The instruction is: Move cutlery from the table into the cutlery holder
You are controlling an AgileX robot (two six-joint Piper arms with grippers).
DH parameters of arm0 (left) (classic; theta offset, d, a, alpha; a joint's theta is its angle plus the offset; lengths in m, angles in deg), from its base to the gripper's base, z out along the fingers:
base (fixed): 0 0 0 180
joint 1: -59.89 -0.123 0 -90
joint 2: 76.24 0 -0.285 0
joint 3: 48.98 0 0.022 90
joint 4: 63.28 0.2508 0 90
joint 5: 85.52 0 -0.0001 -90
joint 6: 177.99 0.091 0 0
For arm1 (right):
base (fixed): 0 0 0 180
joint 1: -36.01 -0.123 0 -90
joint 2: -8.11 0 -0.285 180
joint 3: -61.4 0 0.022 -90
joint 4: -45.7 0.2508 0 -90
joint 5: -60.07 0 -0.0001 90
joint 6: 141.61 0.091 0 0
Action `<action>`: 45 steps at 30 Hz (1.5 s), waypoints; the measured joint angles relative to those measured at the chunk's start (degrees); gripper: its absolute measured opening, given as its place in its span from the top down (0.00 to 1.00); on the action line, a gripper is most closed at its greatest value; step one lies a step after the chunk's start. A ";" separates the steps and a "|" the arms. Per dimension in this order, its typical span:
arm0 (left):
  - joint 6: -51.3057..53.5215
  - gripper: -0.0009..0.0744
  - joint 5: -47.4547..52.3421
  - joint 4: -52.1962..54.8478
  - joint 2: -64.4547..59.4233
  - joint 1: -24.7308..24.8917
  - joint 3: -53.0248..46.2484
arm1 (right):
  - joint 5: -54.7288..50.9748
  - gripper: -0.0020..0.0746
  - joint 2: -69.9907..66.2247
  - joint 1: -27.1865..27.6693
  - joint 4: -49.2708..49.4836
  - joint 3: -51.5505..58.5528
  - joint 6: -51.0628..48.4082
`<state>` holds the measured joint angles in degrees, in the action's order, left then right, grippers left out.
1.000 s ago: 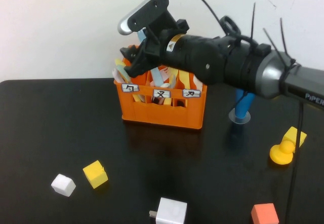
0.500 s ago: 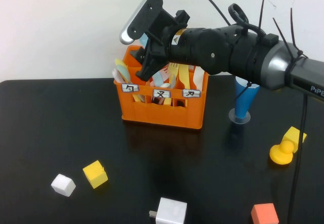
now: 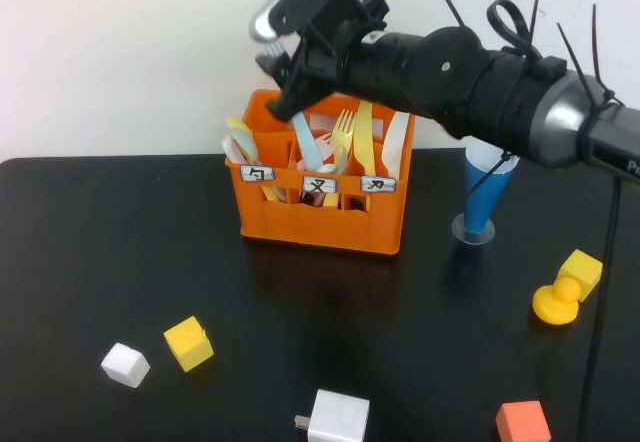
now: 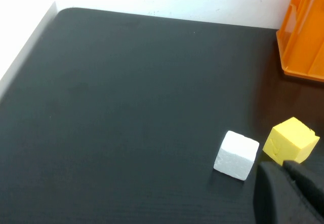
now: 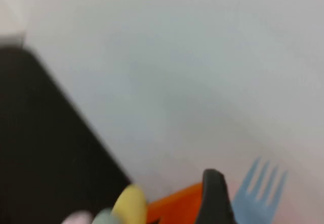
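Observation:
The orange cutlery holder [image 3: 320, 212] stands at the back of the black table [image 3: 120, 252] and holds yellow, white and pale blue cutlery. My right gripper [image 3: 275, 77] hangs above the holder's left rear corner, open by the light blue fork [image 3: 269, 55]. In the right wrist view the fork's tines [image 5: 258, 193] stick out past one dark finger [image 5: 212, 196], above the holder's rim [image 5: 172, 206]. A pale green tip [image 5: 104, 216], maybe the spoon, shows beside a yellow one. My left gripper [image 4: 281, 167] is shut and empty, over the table near a yellow cube [image 4: 292, 139].
A blue cone cup [image 3: 485, 197] stands right of the holder. A yellow duck-like toy [image 3: 558, 304], a yellow block [image 3: 583, 267], an orange cube [image 3: 523, 422], a white charger [image 3: 338, 417], the yellow cube [image 3: 188, 343] and a white cube [image 3: 125, 364] lie on the table.
My right arm has risen slightly and its gripper has closed a little by the blue fork, which is still in the holder. The left arm has not moved.

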<state>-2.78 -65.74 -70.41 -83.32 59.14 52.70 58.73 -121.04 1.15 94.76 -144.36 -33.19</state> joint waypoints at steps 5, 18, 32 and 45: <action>0.00 0.99 0.00 0.00 0.00 0.00 0.00 | 7.13 0.39 0.00 -1.24 10.00 0.00 -3.65; 0.00 0.99 0.00 0.00 0.00 0.00 0.00 | 4.04 0.39 -1.83 -1.52 -19.93 0.00 25.62; -0.04 0.99 0.00 0.00 0.00 0.00 0.00 | -1.69 0.39 -1.87 -0.17 -24.10 0.00 31.54; -0.04 0.99 0.00 0.00 0.00 0.00 0.00 | -6.00 0.39 -1.96 -1.28 -77.32 0.00 95.15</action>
<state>-2.82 -65.74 -70.41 -83.32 59.14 52.70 52.73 -123.00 -0.13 17.43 -144.36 61.96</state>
